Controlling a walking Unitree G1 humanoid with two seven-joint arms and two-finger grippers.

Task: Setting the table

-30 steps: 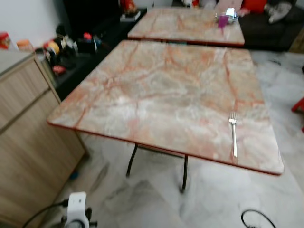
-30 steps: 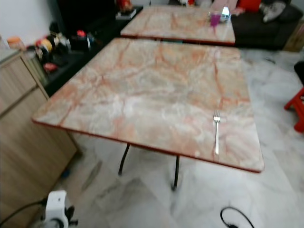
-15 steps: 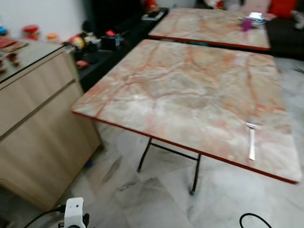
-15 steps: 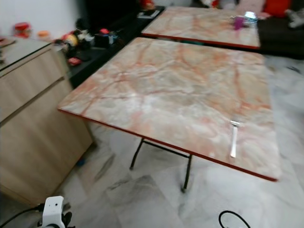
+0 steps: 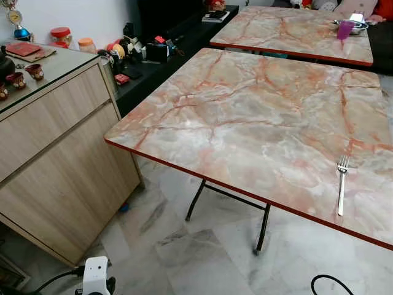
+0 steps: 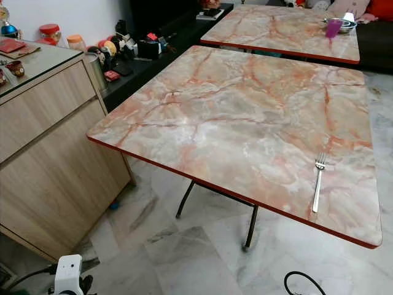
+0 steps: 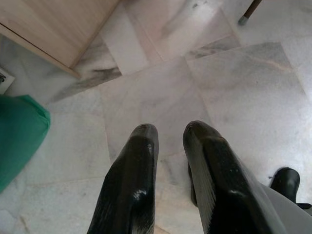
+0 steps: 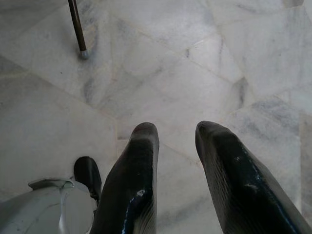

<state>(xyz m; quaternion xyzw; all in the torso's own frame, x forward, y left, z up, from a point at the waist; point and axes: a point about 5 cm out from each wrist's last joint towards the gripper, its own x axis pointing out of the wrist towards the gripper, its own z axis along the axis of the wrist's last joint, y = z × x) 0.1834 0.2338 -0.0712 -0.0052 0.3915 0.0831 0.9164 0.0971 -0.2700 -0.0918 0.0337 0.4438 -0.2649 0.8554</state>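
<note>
Marble surface [image 5: 258, 117] bears a fork [image 5: 341, 184]; both idle grippers, left [image 7: 168, 134] and right [image 8: 175, 134], hang parted, empty, over floor [image 8: 195, 63] tiles.

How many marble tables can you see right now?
2. The near table fills the middle of the view, with a fork near its front right edge. The far table stands just behind it, holding a purple cup. More may lie out of frame.

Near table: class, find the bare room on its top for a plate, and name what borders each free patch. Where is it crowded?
The near table is bare from its cabinet-side edge across to the fork, which lies near its right front corner. The far table is free except around the purple cup and bowl. The wooden cabinet top and black shelf are crowded.
</note>
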